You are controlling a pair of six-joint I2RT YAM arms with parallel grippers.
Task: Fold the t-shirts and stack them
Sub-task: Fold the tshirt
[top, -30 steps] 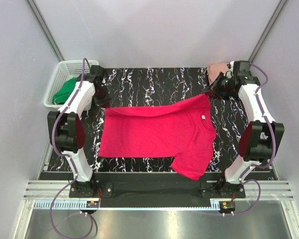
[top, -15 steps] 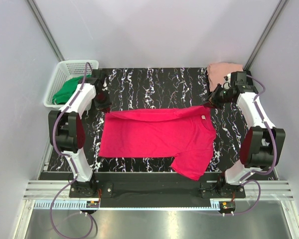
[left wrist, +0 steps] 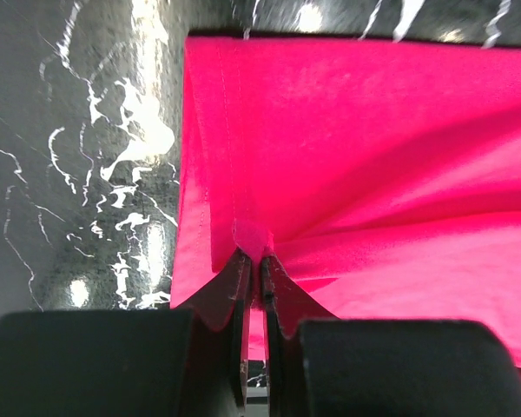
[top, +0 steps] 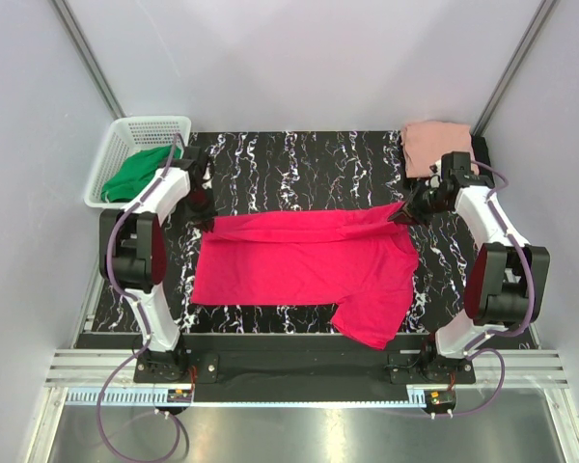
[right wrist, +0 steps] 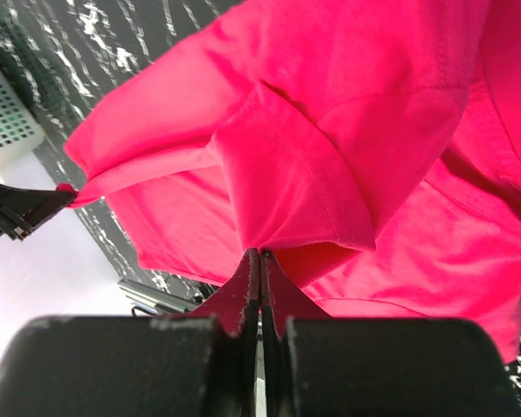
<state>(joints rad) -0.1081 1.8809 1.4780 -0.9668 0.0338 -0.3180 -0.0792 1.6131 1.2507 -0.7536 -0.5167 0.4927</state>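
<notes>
- left gripper is clamping tight on the far left hem of the crimson t-shirt, and it's been dragging that edge down-frame
- shirt is lying mid-frame with its far edge coming over the body, so I'm guessing the lengthwise fold is starting
- right gripper is pinching the shoulder end shut, moving in step
- salmon t-shirt is sitting folded upper right, uncovered now; I'm not making out the black t-shirt for sure

crimson-pink t-shirt: cut off at the left wrist view's right edge
dark shape: mostly hidden behind salmon-pink t-shirt, unidentifiable
</notes>
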